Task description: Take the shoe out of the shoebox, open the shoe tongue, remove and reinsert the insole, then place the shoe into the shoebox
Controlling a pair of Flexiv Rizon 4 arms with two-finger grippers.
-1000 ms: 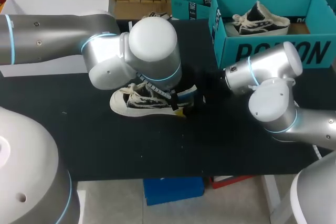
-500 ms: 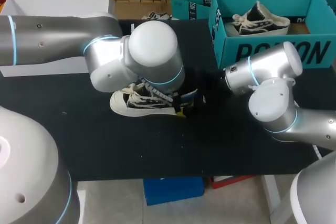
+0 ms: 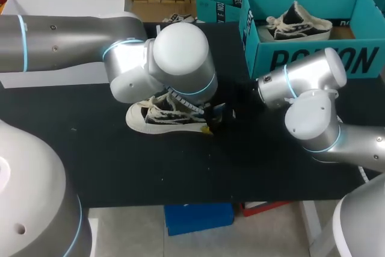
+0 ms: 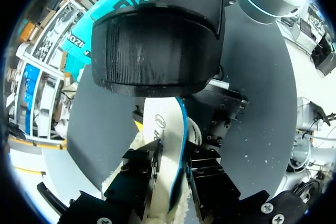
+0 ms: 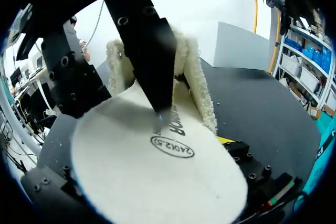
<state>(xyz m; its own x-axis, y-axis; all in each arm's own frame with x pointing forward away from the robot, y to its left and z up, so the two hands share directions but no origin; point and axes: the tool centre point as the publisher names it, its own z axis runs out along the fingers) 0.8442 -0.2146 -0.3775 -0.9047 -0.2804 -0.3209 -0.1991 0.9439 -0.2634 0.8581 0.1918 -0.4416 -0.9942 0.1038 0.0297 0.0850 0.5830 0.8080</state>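
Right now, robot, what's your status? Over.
Left gripper shut on insole, sticking out of shoe on table. Right gripper close beside, grip unclear. Shoebox already holds another shoe.

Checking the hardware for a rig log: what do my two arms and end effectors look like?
The left arm and right arm are silver-grey tubes with rounded pale joint caps and thin glowing blue rings. The left end effector is black, blocky, with screw heads.

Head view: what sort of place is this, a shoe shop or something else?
Probably a robotics lab, not a shop: a left arm and a right arm are over a black table with a sneaker on it, a teal shoebox behind.
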